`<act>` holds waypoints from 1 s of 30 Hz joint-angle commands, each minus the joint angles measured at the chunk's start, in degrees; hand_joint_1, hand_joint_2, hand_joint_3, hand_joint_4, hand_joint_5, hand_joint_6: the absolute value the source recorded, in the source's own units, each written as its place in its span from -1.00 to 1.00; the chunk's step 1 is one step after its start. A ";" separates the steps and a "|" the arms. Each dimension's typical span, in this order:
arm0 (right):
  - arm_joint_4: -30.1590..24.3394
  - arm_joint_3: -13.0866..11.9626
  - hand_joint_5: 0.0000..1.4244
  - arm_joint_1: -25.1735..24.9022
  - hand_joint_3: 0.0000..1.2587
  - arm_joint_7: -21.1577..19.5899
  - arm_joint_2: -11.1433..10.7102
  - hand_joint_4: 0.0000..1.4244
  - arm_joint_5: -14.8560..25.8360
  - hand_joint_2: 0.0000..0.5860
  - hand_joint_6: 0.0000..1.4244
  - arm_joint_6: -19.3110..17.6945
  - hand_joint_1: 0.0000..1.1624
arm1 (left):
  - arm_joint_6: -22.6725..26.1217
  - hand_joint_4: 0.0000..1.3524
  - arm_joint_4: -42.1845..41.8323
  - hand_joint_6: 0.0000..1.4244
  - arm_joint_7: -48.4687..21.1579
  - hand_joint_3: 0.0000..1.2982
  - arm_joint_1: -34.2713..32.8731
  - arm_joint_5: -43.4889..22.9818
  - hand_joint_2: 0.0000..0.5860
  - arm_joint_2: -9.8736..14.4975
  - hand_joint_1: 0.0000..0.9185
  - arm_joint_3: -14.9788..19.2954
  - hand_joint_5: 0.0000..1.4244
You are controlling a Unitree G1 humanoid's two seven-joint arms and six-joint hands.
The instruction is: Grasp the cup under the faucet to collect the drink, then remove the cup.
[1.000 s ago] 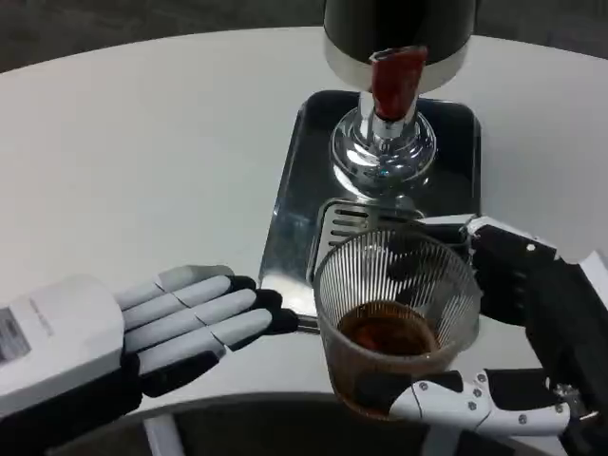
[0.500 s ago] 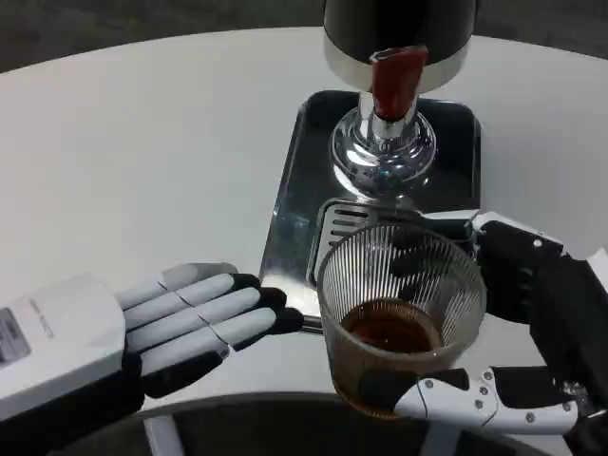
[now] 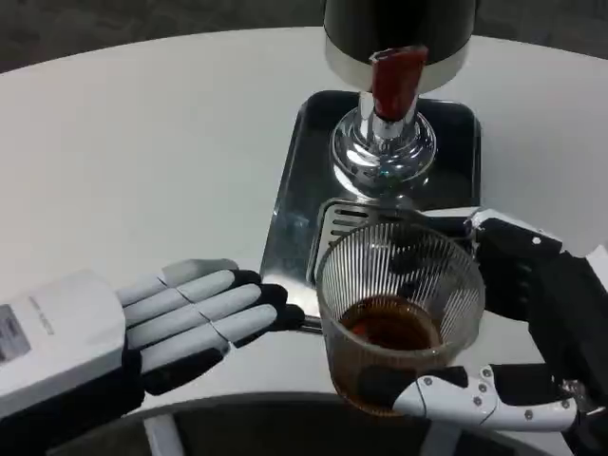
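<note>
A clear ribbed cup (image 3: pixel 399 309) with dark brown drink in its bottom is held by my right hand (image 3: pixel 527 328), whose fingers wrap its far and near sides. The cup sits in front of the faucet, near the table's front edge. The dispenser (image 3: pixel 397 38) stands at the back with a red tap lever (image 3: pixel 396 78) and a chrome base (image 3: pixel 383 152). My left hand (image 3: pixel 157 323) is held open above the table to the cup's left, fingers stretched out, holding nothing, its fingertips close to the tray's corner.
A shiny metal tray (image 3: pixel 294 204) with a slotted drip grate (image 3: pixel 340 223) lies under the dispenser. White table surface (image 3: pixel 142 142) spreads wide on the left. A dark curved edge (image 3: pixel 237 413) runs along the bottom.
The cup and right hand have stayed in the same place. The left hand edged a little to the right.
</note>
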 commanded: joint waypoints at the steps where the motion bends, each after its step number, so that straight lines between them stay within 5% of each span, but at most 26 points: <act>1: -0.21 0.57 0.33 -0.84 0.12 0.06 -0.09 0.05 0.87 -0.54 0.36 -0.31 0.73 | -0.05 -1.00 0.10 -1.00 0.78 -0.93 0.75 0.23 -0.86 0.60 -1.00 0.04 -1.00; 30: 0.44 1.52 0.33 -1.81 0.12 -0.22 -0.17 0.05 0.37 -0.55 0.36 0.05 0.73 | 0.08 -1.00 0.18 -1.00 1.52 -0.92 0.97 -0.09 -0.86 0.82 -1.00 0.26 -1.00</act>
